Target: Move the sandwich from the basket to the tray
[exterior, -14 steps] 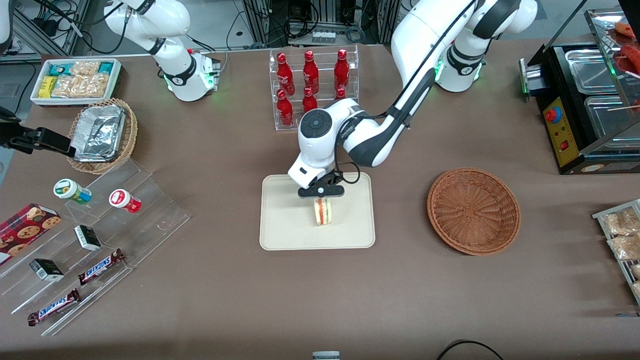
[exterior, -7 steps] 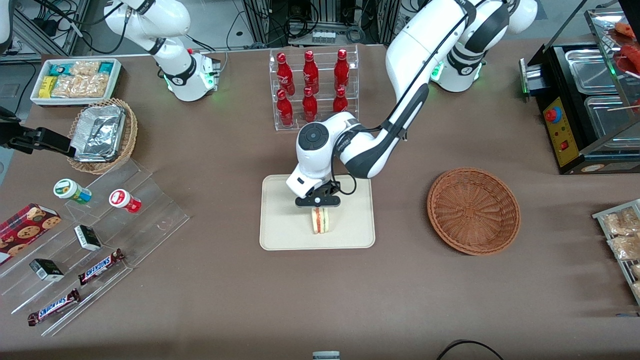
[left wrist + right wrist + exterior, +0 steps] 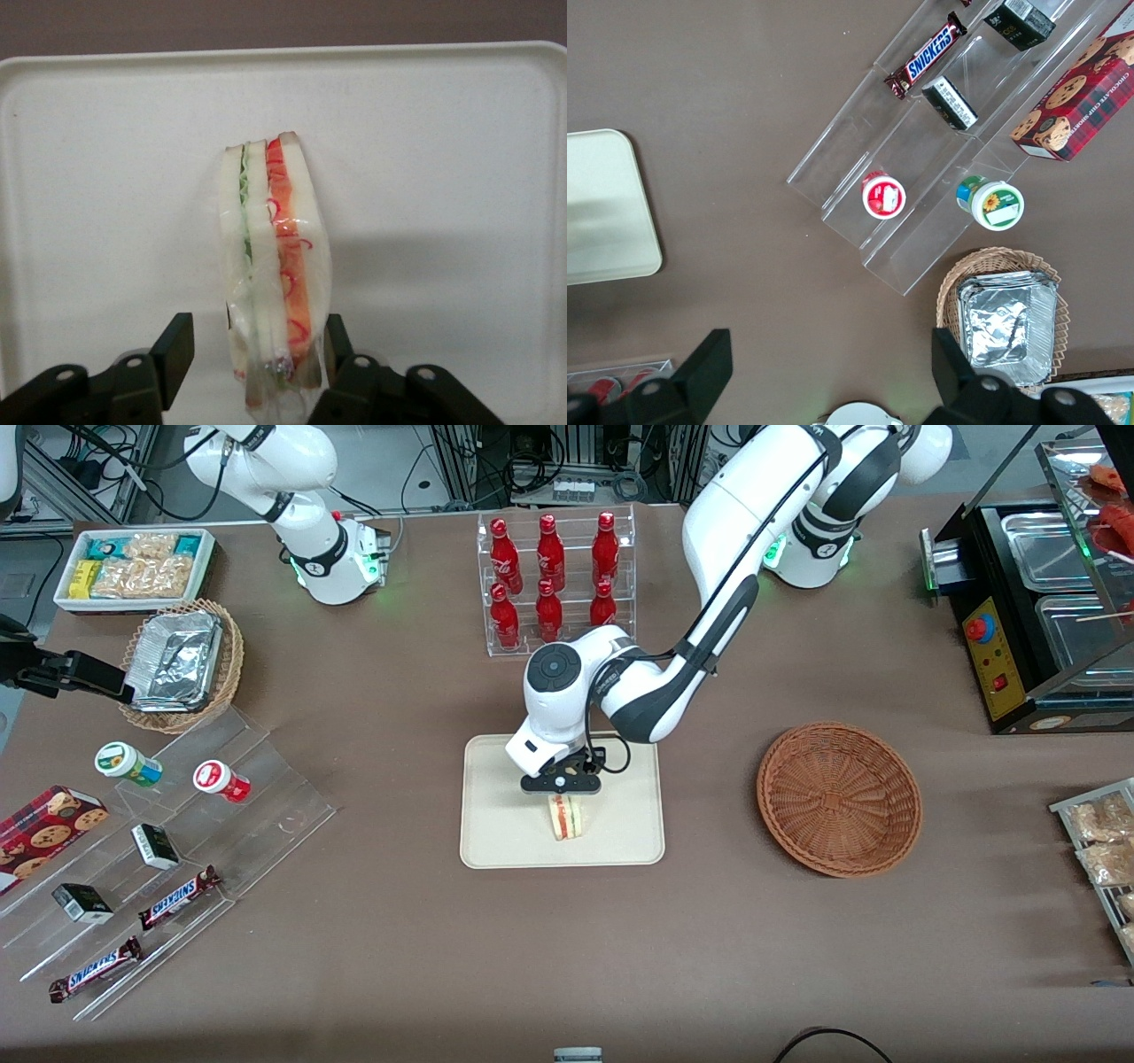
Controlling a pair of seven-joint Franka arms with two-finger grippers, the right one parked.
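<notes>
Sandwich (image 3: 273,266) now apparently resting on tray (image 3: 443,133), gripper (image 3: 257,350) spread, slightly raised

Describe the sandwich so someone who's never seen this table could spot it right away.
Find the cream tray at the table's middle, nearer the front camera than the red bottle rack. The sandwich stands on it under the working arm's hand: a white bread wedge with red and green filling stripes.

Brown table (image 3: 567,939) under tray (image 3: 496,824), basket (image 3: 839,798).
</notes>
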